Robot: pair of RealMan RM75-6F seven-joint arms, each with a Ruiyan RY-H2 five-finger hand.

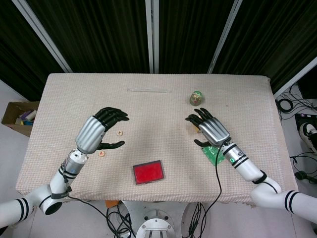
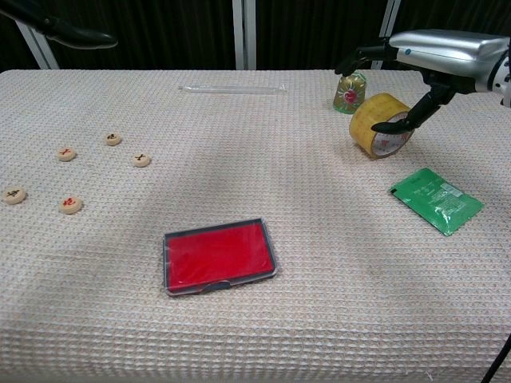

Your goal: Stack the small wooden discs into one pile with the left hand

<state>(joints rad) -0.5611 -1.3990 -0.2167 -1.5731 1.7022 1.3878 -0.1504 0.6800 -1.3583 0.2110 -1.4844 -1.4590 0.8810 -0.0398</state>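
Note:
Several small wooden discs lie apart on the left of the table, none stacked: disc [image 2: 112,139], disc [image 2: 67,153], disc [image 2: 141,159], and two nearer ones [image 2: 14,195] [image 2: 70,205]. In the head view only two discs [image 1: 119,133] [image 1: 101,153] show; my left hand [image 1: 99,131] hovers over the rest, fingers spread, holding nothing. The chest view shows just its dark fingertips [image 2: 72,33] at the top left. My right hand [image 1: 210,129] [image 2: 447,52] hangs over a yellow tape roll [image 2: 379,125], fingers apart, thumb close to the roll.
A red flat case [image 1: 148,172] [image 2: 219,257] lies at the front centre. A green packet [image 1: 214,153] [image 2: 437,199] sits by the right hand. A small green ornament [image 1: 197,97] and a clear rod [image 1: 148,90] lie further back. A cardboard box [image 1: 17,116] stands on the floor left.

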